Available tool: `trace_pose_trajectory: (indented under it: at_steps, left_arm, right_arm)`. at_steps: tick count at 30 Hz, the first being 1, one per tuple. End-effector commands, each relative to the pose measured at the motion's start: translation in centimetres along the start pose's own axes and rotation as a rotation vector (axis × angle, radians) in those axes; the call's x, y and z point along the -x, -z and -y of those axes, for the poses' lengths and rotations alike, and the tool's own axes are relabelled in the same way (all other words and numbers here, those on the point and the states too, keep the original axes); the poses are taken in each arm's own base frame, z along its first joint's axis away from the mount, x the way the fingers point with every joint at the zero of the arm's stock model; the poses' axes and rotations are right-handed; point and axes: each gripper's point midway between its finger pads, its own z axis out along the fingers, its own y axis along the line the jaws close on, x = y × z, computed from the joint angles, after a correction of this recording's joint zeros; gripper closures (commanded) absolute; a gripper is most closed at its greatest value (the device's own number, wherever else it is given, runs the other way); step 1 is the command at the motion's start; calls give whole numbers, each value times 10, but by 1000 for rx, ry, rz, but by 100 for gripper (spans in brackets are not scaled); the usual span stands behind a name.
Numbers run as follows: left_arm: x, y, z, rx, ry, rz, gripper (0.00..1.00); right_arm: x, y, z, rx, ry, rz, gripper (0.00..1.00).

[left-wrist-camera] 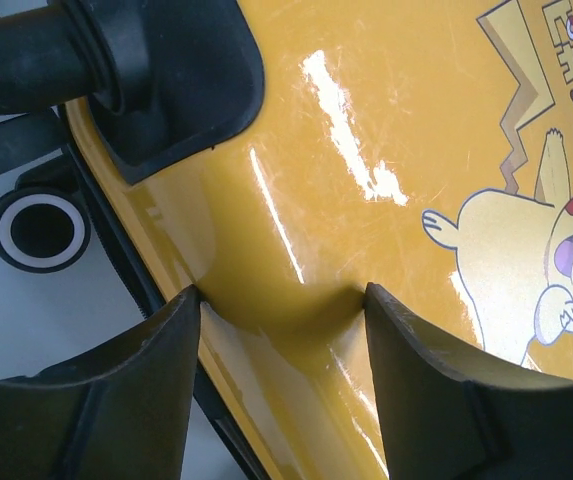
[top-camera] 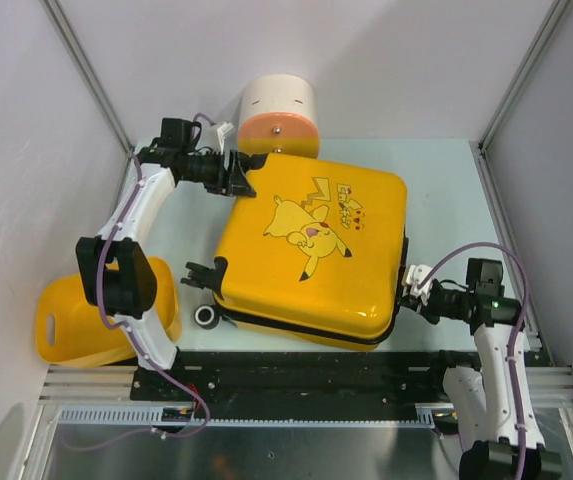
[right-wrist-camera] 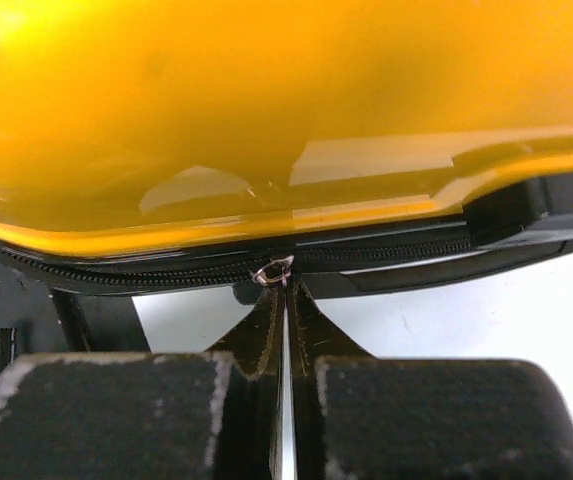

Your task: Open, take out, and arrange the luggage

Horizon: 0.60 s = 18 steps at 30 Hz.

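The luggage (top-camera: pixel 311 245) is a glossy yellow hard-shell suitcase with a Pikachu print, lying flat and shut in the middle of the table. My left gripper (top-camera: pixel 241 172) is open at its far left corner, with both fingertips resting on the yellow shell (left-wrist-camera: pixel 366 120) in the left wrist view (left-wrist-camera: pixel 281 300). My right gripper (top-camera: pixel 409 285) is at the suitcase's right side. In the right wrist view (right-wrist-camera: pixel 286 380) it is shut on the black zipper pull (right-wrist-camera: pixel 271 320), which hangs from the slider on the black zipper (right-wrist-camera: pixel 146 272) under the yellow shell (right-wrist-camera: pixel 266 100).
A cream-and-orange cylindrical container (top-camera: pixel 279 115) lies behind the suitcase. A plain yellow tub (top-camera: pixel 76 320) sits at the near left by the left arm. A suitcase wheel (top-camera: pixel 207 317) sticks out at the near left corner, and another shows in the left wrist view (left-wrist-camera: pixel 38 228). Enclosure walls stand on both sides.
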Motion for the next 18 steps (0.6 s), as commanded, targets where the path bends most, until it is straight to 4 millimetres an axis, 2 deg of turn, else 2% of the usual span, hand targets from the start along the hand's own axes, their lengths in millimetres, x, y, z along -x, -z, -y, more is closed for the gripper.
trace_pose_trajectory:
  at_steps: [1,2,4,5,6,8,9,10,14,17,18]
  left_arm:
    - [-40,-50,0,-53,-60,-158,41]
    - [-39,-52,-1,-55,-57,-159,42]
    - [-35,-53,-3,-56,-67,-152,42]
    - [-36,-56,-6,-51,-68,-159,42]
    - [-36,-57,-8,-46,-69,-162,42]
    - [-35,-59,-13,-34,-79,-164,43]
    - [-34,-60,-14,-31,-83,-164,43]
    - [-33,-60,-15,-28,-84,-163,43]
    - [-30,-65,-19,-31,-82,-163,43]
    - [-27,-66,-20,-36,-83,-159,43]
    - [-27,-66,-19,-40,-81,-158,43]
  right_arm:
    - [-4,1,58,-140,45,20,100]
    - [-2,2,80,-188,89,40,100]
    - [-11,0,108,-224,33,51,100]
    - [-7,2,130,-271,76,73,100]
    - [-14,-2,140,-274,41,76,100]
    - [-6,0,167,-339,44,120,100]
    - [-8,-3,174,-346,18,133,100]
    - [1,-1,187,-382,31,167,100]
    - [8,-2,201,-402,88,202,100]
    - [8,-4,194,-361,119,191,100]
    - [7,-3,192,-349,177,177,100]
